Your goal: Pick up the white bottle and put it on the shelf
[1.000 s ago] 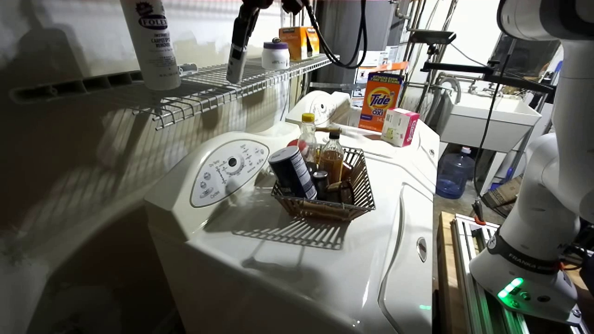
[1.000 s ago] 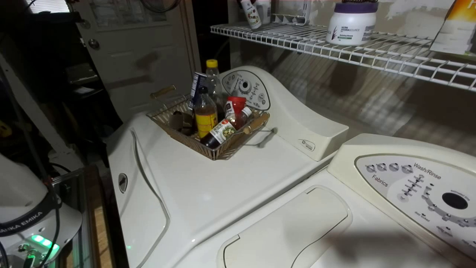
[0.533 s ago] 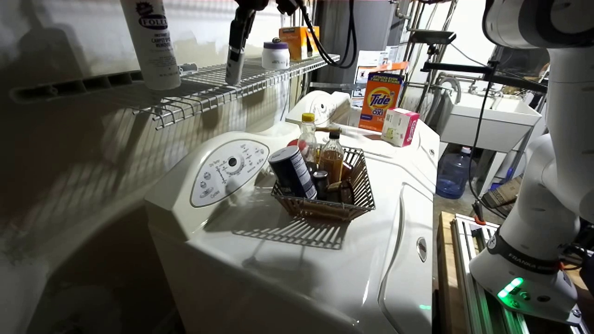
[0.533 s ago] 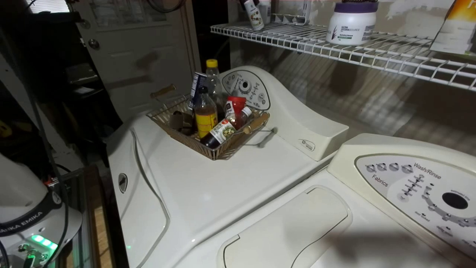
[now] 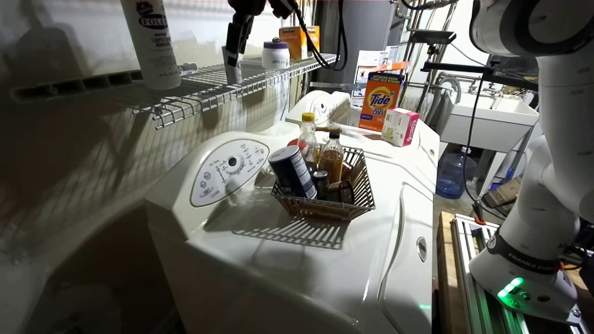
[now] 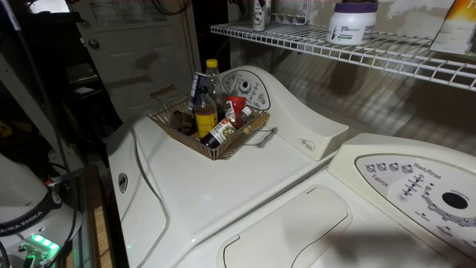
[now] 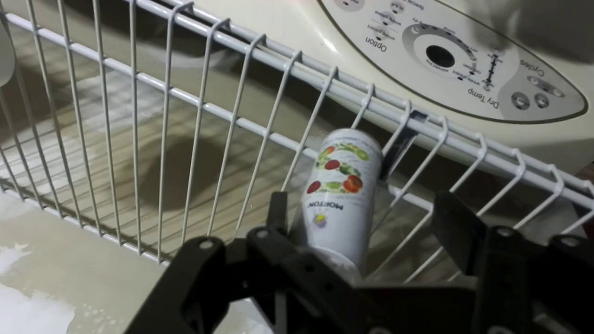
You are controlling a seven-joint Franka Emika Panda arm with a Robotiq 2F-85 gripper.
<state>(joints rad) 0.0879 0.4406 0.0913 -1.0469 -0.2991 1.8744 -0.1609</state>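
The white bottle [image 7: 343,204], slim with printed fruit pictures, appears to stand upright on the wire shelf [image 7: 306,74], close behind its front rail. My gripper [image 7: 364,211] is open around it. In the wrist view the left finger [image 7: 278,208] is right beside the bottle, while a wide gap separates the bottle from the right finger [image 7: 457,227]. Part of the bottle's near end hides behind the gripper linkage. In an exterior view the dark gripper [image 5: 234,53] covers part of the bottle. Another exterior view shows the bottle [image 6: 259,18] with its base at shelf level.
On the same shelf are a big labelled bottle [image 5: 155,55], a purple-lidded jar [image 6: 349,28] and an orange box [image 5: 292,39]. Below, a wire basket [image 6: 182,141] of bottles rests on a white appliance [image 6: 208,190] with a raised control panel [image 7: 464,60].
The bottle has gone from tilted to upright, its base down at the rods. The jaws have opened and let go of it. The arm has shifted slightly left in an exterior view.
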